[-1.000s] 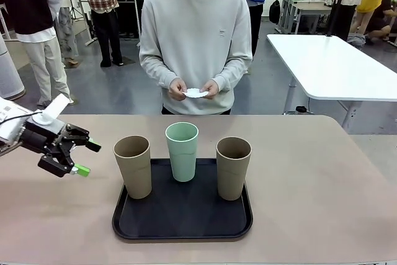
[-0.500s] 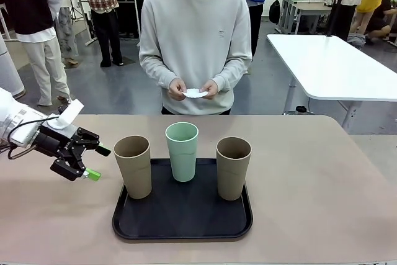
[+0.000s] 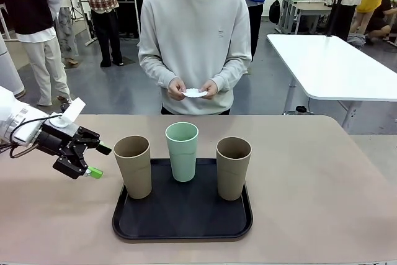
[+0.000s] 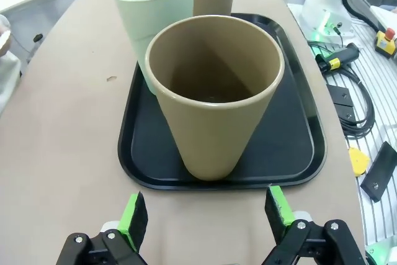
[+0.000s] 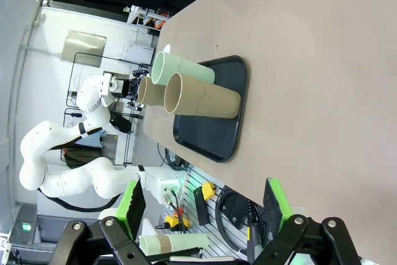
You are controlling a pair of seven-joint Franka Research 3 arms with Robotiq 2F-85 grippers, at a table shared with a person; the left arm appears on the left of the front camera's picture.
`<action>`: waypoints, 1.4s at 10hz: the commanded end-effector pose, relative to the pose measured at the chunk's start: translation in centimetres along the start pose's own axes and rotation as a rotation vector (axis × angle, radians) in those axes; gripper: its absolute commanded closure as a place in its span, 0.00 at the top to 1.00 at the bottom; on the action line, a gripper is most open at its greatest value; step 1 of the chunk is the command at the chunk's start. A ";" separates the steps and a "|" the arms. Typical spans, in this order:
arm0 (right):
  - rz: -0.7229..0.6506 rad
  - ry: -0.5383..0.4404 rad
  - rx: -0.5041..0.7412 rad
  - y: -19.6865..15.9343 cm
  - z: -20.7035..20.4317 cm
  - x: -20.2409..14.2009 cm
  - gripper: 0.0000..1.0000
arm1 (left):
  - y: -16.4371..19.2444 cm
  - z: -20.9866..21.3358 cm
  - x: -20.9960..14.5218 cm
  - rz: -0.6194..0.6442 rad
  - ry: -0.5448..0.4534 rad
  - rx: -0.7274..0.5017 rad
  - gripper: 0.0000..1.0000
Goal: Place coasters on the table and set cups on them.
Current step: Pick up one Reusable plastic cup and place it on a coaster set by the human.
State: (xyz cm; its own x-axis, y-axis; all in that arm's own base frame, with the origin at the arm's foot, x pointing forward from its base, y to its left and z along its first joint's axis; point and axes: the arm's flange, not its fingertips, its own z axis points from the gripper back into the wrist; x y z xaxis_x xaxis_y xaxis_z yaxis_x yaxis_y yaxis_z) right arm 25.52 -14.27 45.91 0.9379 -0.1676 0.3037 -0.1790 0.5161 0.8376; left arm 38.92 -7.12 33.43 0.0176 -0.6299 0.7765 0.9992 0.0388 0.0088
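Observation:
Three cups stand on a black tray (image 3: 182, 216) on the table (image 3: 322, 184): a tan one (image 3: 133, 167) at left, a mint one (image 3: 182, 152) in the middle, a tan one (image 3: 233, 168) at right. My left gripper (image 3: 99, 162) hovers open just left of the left tan cup (image 4: 214, 94), which stands close ahead between its fingers' line. The mint cup (image 4: 155, 4) is behind it. My right gripper (image 5: 205, 206) is open and holds nothing, far from the tray (image 5: 214, 134) and the cups (image 5: 201, 100). The person holds white coasters (image 3: 196, 93) in both hands.
A white table (image 3: 335, 66) stands at the back right. People stand in the background. Cables and gear (image 4: 347, 91) lie off the table's near edge. Bare tabletop lies to the left and right of the tray.
My left gripper has moved right and a little down, closer to the left tan cup, mostly in the first half second. The cups, tray and person's hands have not moved.

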 end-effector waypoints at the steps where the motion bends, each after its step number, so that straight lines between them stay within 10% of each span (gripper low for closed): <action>1: 0.005 -0.001 0.017 0.0 -0.1 0.1 1.00 | 0.3 0.7 0.1 -0.025 -0.087 -0.043 1.00; 14: 0.005 -0.001 0.017 0.0 -0.1 0.1 1.00 | 3.3 -4.2 -2.8 -0.124 -0.429 -0.149 1.00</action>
State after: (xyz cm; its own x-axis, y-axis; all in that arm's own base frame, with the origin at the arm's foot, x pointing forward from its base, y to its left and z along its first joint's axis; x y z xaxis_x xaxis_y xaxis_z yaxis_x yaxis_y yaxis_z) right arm 25.51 -14.28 45.91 0.9378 -0.1680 0.3037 -0.1787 0.5162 0.8376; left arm 41.80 -8.56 29.16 -0.0695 -0.2700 0.9603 0.9895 -0.1408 0.0321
